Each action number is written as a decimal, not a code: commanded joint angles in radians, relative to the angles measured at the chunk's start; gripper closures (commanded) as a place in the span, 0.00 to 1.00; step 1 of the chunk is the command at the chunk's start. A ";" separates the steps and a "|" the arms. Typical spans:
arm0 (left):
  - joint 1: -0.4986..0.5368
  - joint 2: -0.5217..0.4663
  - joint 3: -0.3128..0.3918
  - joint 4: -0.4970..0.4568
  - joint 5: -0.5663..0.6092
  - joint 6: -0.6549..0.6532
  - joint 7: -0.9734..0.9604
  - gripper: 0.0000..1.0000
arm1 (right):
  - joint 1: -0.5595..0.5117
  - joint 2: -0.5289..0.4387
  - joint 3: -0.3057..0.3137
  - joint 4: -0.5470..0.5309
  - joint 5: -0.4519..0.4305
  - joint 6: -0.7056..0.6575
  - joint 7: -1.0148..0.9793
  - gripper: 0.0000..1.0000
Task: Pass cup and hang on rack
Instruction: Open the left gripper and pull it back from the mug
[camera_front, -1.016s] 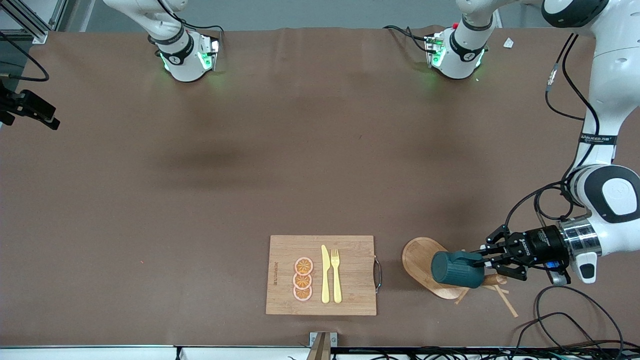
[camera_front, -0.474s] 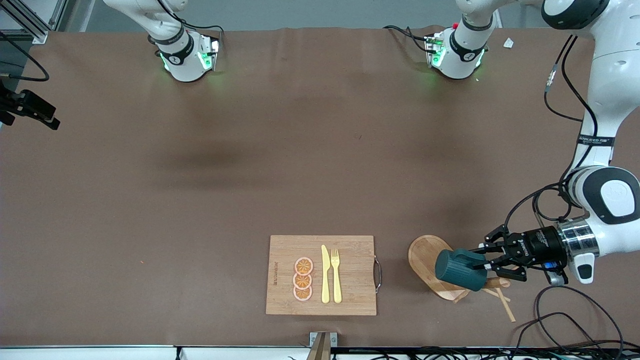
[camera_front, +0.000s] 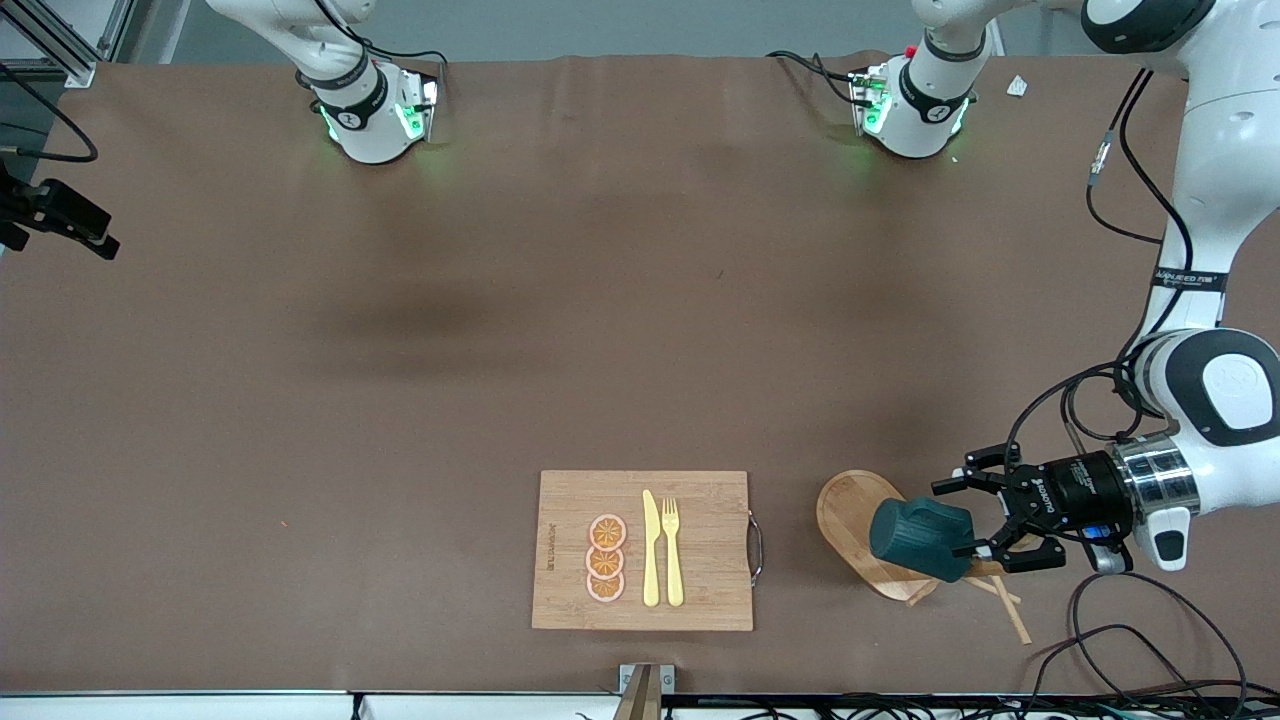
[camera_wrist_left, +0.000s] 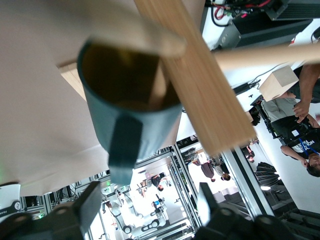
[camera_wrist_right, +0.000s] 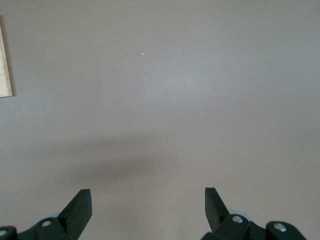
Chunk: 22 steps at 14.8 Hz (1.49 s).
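Most of the brown table (camera_front: 500, 350) is bare. A bamboo cutting board (camera_front: 700, 540) sits near the front-camera edge with three orange slices (camera_front: 606, 558), a yellow knife (camera_front: 650, 550) and a yellow fork (camera_front: 672, 550) lined up on it. In the front view, the wooden rack (camera_front: 850, 510) is at about 3 o'clock from that board, toward the left arm's end. There's a small gap between the board's metal handle and the rack's oval base. A tangle of black cables (camera_front: 1130, 640) lies at roughly 4 o'clock from the rack.

The teal cup (camera_front: 920, 538) is up on the rack, over the base, lying sideways. In the front view its long axis runs roughly 10 to 4 o'clock, with the closed bottom toward the cutting board and the mouth toward the left gripper (camera_front: 965, 518). In the left wrist view you look straight into the yellowish-brown inside, with the side handle pointing back at the camera and a peg (camera_wrist_left: 150, 37) crossing the rim. I can't tell exactly what part is hooked.

The left gripper's fingers are spread wide on either side of the cup's handle end, not pinching it. The rack's post and pegs crowd right in around that spot.

The right gripper (camera_wrist_right: 147, 200) waits over bare table, fingers spread and holding nothing.
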 joint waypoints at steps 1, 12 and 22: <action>0.005 -0.045 -0.007 -0.007 -0.019 0.000 -0.048 0.00 | 0.006 0.011 -0.001 0.022 -0.008 -0.014 -0.005 0.00; 0.000 -0.318 -0.050 -0.012 0.352 -0.142 -0.083 0.00 | 0.004 0.014 -0.001 0.022 -0.008 -0.013 -0.017 0.00; 0.014 -0.526 -0.118 -0.013 0.923 -0.460 0.387 0.00 | 0.003 0.014 -0.001 0.020 -0.007 -0.013 -0.020 0.00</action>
